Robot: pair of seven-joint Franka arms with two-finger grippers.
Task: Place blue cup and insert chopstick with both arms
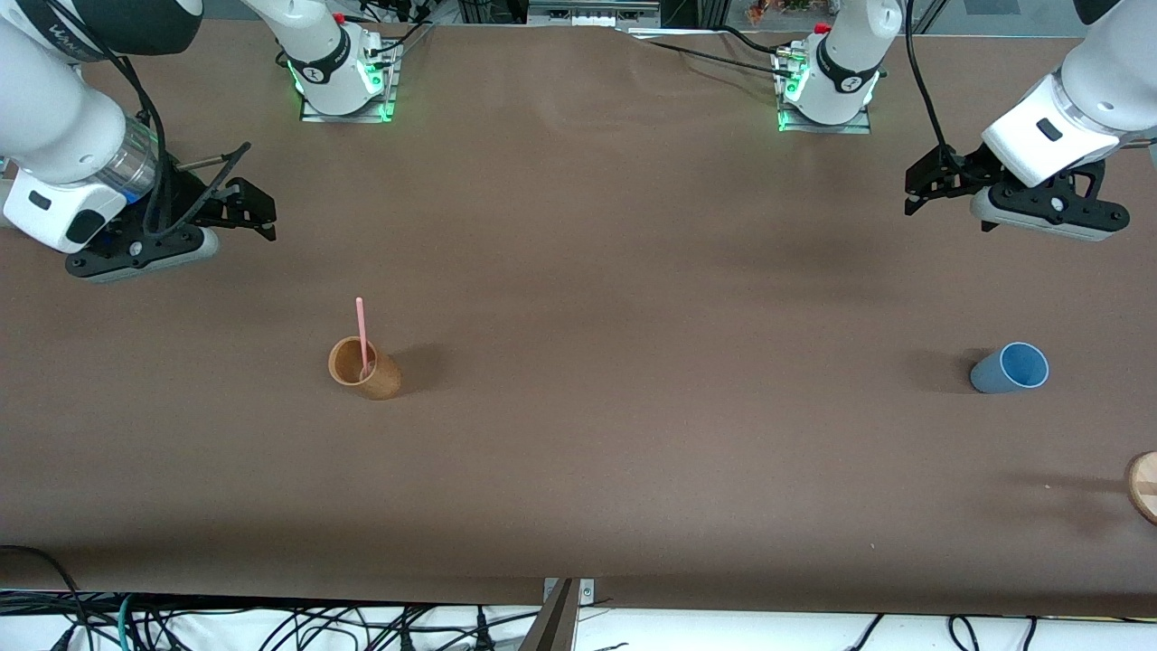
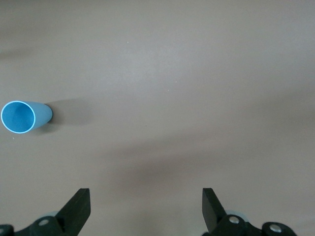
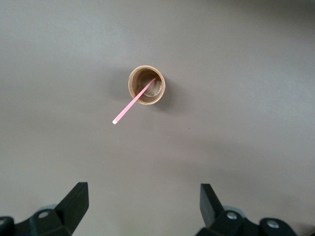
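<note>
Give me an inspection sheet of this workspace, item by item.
Surface: brown table, bare between things.
Job's things: blue cup upright toward the left arm's end; chopstick standing in the brown cup toward the right arm's end.
Clutter: wooden disc at the table edge, partly cut off.
Grippers: left gripper open, empty, above bare table; right gripper open, empty, above bare table.
Cables: bundles below the table's near edge.
Surroundings: white arm mounts and equipment at the far edge; metal post and white floor at the near edge.

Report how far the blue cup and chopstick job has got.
Nothing looks done. The chopstick stands in the brown cup; the blue cup stands alone toward the left arm's end. Left gripper and right gripper are open, holding nothing. Placing and inserting remain.
</note>
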